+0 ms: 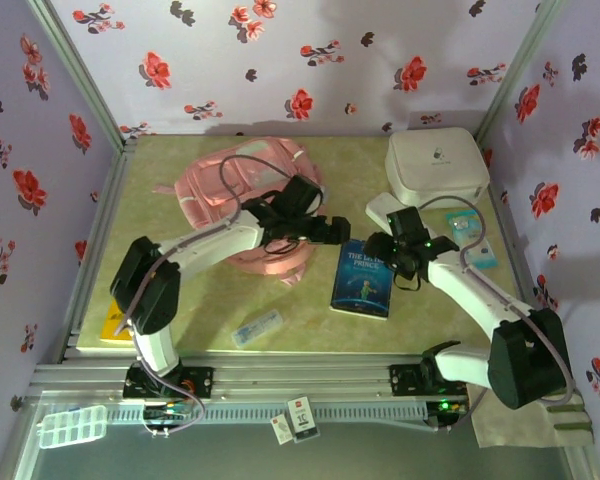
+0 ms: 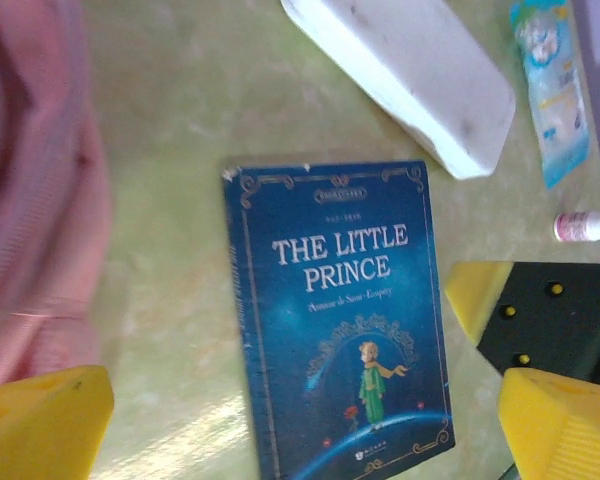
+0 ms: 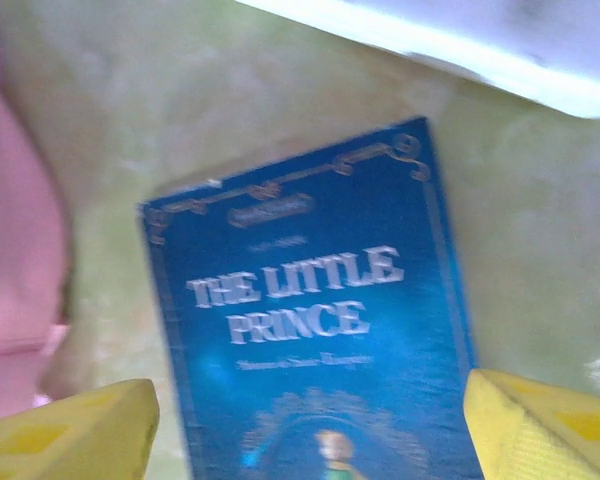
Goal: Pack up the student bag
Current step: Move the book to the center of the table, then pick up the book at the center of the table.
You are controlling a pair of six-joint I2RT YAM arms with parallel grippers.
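The student bag is a big pink fabric backpack lying at the back left of the table; its edge shows in the left wrist view and the right wrist view. A blue book, "The Little Prince", lies flat just right of it. My left gripper hovers open over the book, its yellow fingers spread wide, nothing between them. My right gripper is open too, its fingers standing at either side of the book, close to its edges.
A white hard case stands at the back right, with a long white box in front of it. A blue packet and a glue stick lie right of the book. A small packet and a yellow item lie near the front.
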